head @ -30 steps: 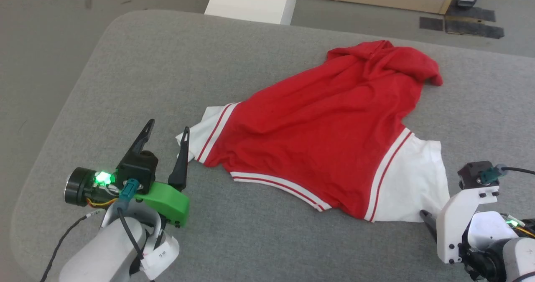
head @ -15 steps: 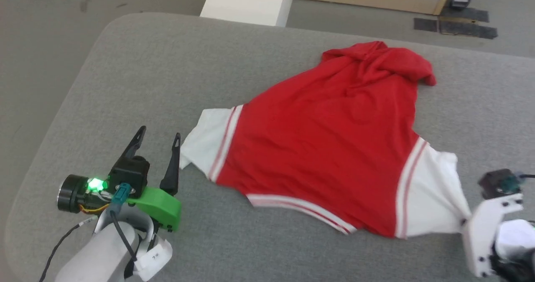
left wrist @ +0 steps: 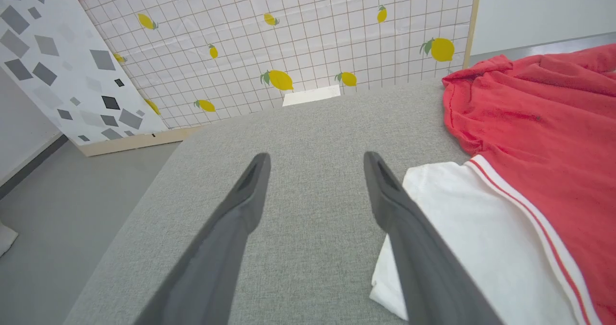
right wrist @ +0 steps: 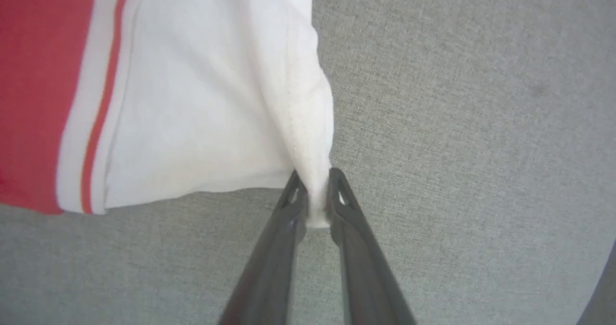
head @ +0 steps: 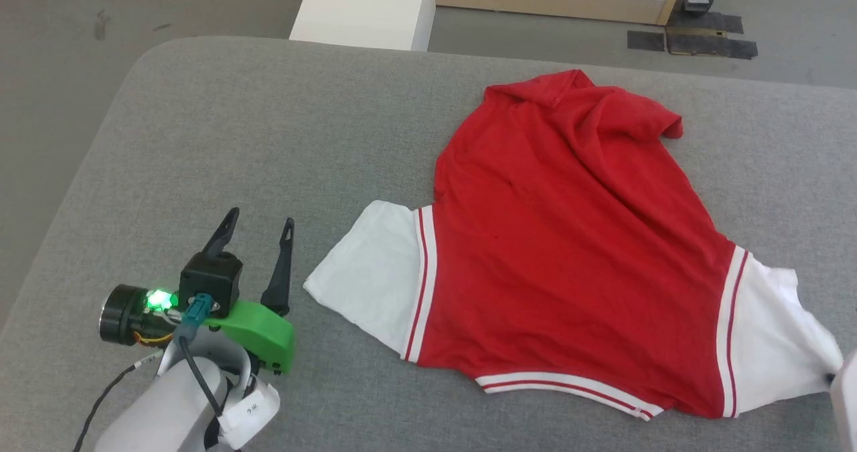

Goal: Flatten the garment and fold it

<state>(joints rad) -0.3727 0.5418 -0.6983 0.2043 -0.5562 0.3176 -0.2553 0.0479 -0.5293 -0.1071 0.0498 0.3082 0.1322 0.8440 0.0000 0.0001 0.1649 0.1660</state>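
The garment (head: 569,258), a red jersey with white-and-red striped trim and white sleeves at two corners, lies spread on the grey table (head: 268,137). My right gripper (right wrist: 315,183) is shut on the garment's white right corner (right wrist: 308,137), which bunches between the fingers; in the head view that corner (head: 813,365) is pulled toward the frame's right edge. My left gripper (head: 258,228) is held open above the table just left of the white left corner (head: 365,284), its right finger (left wrist: 385,195) beside the white cloth (left wrist: 462,228), apart from it.
A white block (head: 365,3) stands on the floor past the table's far edge. A lemon-print grid panel (left wrist: 308,41) with a wooden frame stands behind it. Bare table stretches to the left and behind the garment.
My right gripper has shut on the white corner and dragged the garment to the right and nearer. The left corner has slid away from my left gripper. The head view has shifted too.
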